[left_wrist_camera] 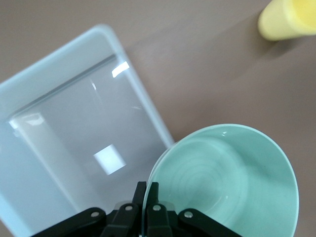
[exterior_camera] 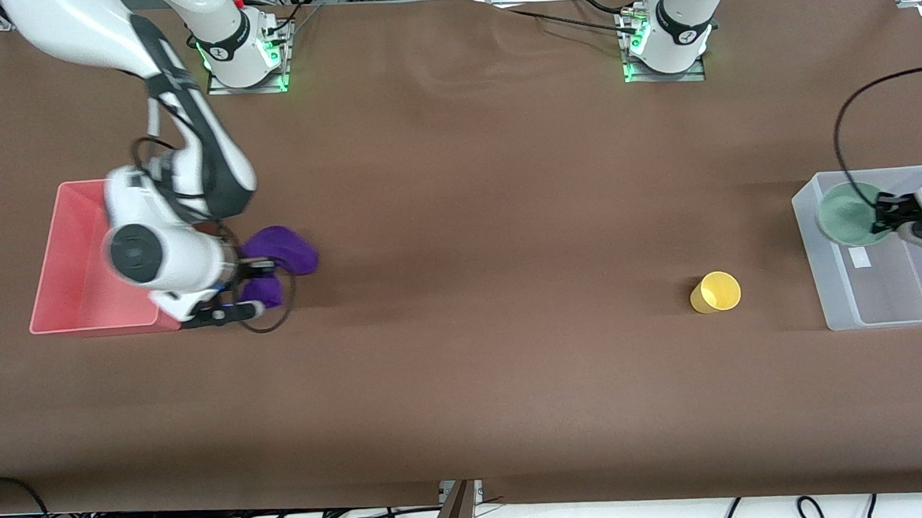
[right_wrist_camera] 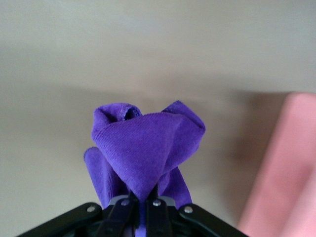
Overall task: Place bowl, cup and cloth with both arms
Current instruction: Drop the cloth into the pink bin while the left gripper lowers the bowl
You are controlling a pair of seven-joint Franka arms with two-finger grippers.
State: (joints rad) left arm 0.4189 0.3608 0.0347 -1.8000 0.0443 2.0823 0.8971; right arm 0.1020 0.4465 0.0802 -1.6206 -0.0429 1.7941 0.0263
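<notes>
My left gripper [exterior_camera: 879, 219] is shut on the rim of the pale green bowl [exterior_camera: 848, 213] and holds it tilted over the edge of the clear plastic bin [exterior_camera: 882, 312]. In the left wrist view the bowl [left_wrist_camera: 227, 182] hangs in my left gripper [left_wrist_camera: 147, 190] above the bin's wall [left_wrist_camera: 143, 98]. My right gripper [exterior_camera: 260, 263] is shut on the purple cloth [exterior_camera: 287, 248], held up beside the pink bin [exterior_camera: 74, 263]. In the right wrist view the cloth [right_wrist_camera: 148, 148] bunches up from my right gripper [right_wrist_camera: 143, 197]. The yellow cup [exterior_camera: 716, 291] stands upright on the table; it shows in the left wrist view [left_wrist_camera: 289, 19].
The pink bin shows at the edge of the right wrist view [right_wrist_camera: 284, 177]. The brown table [exterior_camera: 474, 211] stretches wide between the two bins. Both arm bases stand along the table's edge farthest from the front camera.
</notes>
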